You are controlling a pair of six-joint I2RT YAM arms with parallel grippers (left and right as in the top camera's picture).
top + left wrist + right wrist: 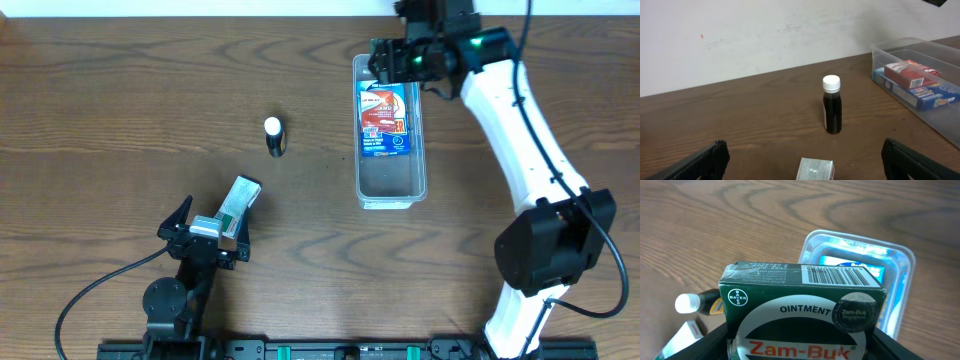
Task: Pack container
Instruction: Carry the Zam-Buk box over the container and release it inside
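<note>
The clear plastic container [390, 190] lies lengthwise at the back right and holds a blue pack with a red box on it [386, 115]; it also shows in the left wrist view [900, 47] and the right wrist view [905, 260]. My right gripper [398, 58] hovers over the container's far end, shut on a dark green Zam-Buk ointment box [802, 312]. My left gripper [205, 235] is open at the front left, its fingers [805, 162] spread either side of a small white and green box [238, 205]. A dark bottle with a white cap [274, 136] stands upright mid-table.
The wooden table [120, 100] ends at a white wall [765, 30] at the back. The right arm [520, 130] reaches across the right side. A black cable [90, 290] runs at the front left.
</note>
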